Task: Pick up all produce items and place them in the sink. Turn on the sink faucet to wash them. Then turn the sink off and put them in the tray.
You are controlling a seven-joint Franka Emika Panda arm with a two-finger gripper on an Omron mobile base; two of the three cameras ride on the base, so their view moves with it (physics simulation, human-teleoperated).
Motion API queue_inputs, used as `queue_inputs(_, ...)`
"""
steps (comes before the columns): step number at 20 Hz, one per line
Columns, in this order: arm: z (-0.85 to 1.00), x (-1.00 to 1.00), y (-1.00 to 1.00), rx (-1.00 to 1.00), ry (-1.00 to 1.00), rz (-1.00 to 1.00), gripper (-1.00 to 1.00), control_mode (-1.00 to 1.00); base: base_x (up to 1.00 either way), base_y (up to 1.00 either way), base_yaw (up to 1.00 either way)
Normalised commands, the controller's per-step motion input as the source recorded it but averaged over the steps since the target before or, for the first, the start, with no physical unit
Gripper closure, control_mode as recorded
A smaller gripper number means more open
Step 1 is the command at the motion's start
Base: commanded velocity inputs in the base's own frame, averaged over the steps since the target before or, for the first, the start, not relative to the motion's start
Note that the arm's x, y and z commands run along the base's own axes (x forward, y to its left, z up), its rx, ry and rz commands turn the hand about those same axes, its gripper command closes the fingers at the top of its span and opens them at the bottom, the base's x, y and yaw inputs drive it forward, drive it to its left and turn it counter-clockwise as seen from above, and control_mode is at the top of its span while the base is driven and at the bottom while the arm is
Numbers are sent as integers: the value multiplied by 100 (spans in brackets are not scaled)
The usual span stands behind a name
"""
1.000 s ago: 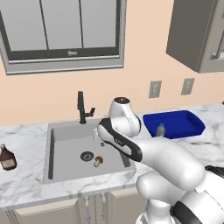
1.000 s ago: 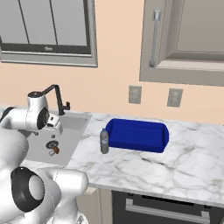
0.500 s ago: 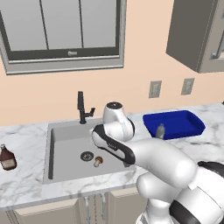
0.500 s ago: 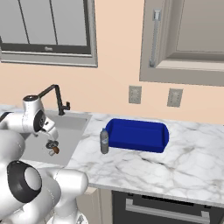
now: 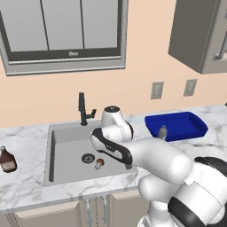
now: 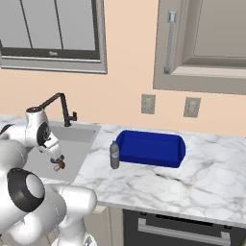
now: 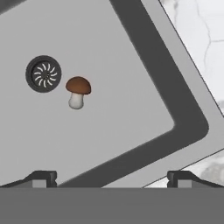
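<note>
One tabletop: white marble tabletop (image 5: 26, 186) running left to right under the window, carrying everything else.
Sink: grey rectangular sink (image 5: 66, 148) set into the marble at the left; its far wall sits just below the faucet, and a round dark drain (image 5: 88, 158) lies on its floor.
Arm: white arm (image 5: 133, 150) rising from the near right of the left base view and reaching over the near right part of the sink.
Tray: deep blue tray (image 6: 151, 148) on the marble to the right of the sink, well apart from the mushroom.
Faucet: slim black faucet (image 5: 83, 110) upright at the far edge of the sink, its spout angled out over the basin in the right base view.
Bottle: dark brown bottle (image 5: 6, 159) standing on the marble left of the sink, near the left edge of the left base view.
Small bottle: small grey bottle (image 6: 114, 155) upright on the marble, just in front of the tray's left end, between sink and tray.
Claw: claw (image 7: 111, 177) released, its two dark tips spread wide with nothing between them, hanging above the sink's corner.
Mushroom: brown-capped mushroom (image 7: 77, 92) with a pale stem lying on the sink floor just beside the drain, apart from the claw tips.
</note>
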Motion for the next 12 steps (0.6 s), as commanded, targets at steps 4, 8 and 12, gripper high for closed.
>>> queue_inputs(4, -25, 0, 0, 0, 6, -14, -100, -100, 0, 0, 0)
queue_inputs(8, -28, 3, 0, 0, 5, -11, -100, -100, 0, 0, 0)
queue_inputs(12, -20, 17, 1, 0, 4, -9, -100, -100, 0, 0, 0)
